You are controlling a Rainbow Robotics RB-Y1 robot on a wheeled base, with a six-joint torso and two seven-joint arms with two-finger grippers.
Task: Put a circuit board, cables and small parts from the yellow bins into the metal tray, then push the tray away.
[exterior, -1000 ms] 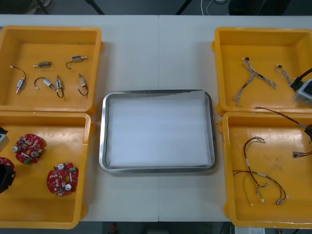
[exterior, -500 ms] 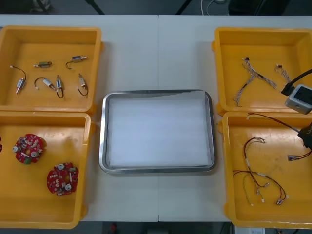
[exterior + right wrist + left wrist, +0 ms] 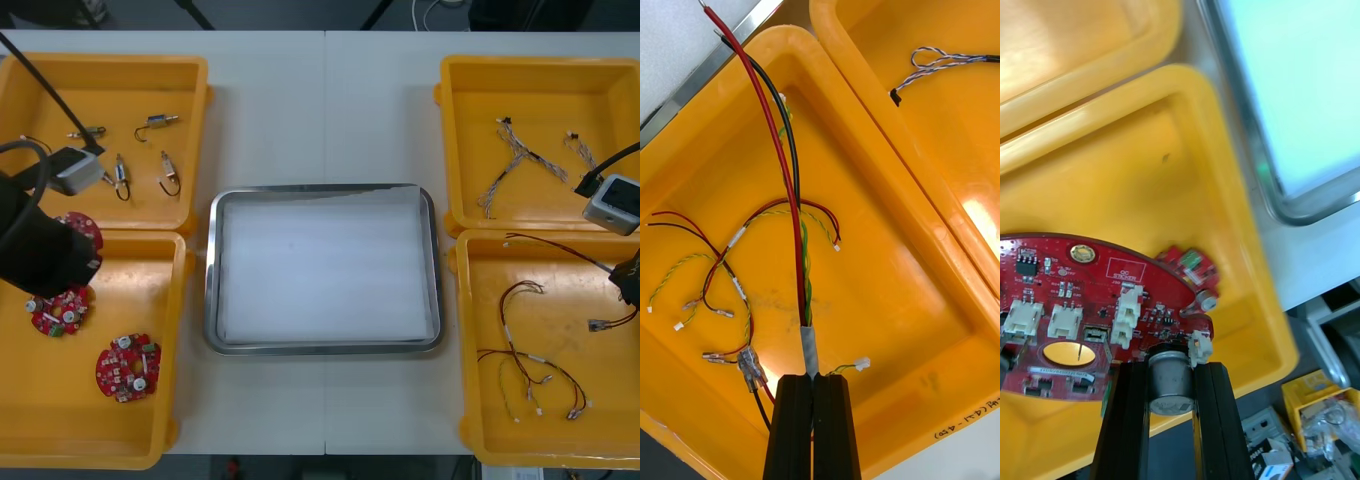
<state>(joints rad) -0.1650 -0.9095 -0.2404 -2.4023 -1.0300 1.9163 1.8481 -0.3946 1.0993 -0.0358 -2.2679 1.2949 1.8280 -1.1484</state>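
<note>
High over bin rim, left fingers grip board.

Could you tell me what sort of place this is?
Likely an electronics kitting bench: yellow bins of small metal parts and cables flank a metal tray; over them, left gripper holds a circuit board, right gripper a cable.

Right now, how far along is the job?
Done: nothing has reached the metal tray. In hand: the left hand grips a round red circuit board over the near-left yellow bin; the right hand is shut on a red and black cable. Left: place both, add small metal parts, push the tray.
</note>
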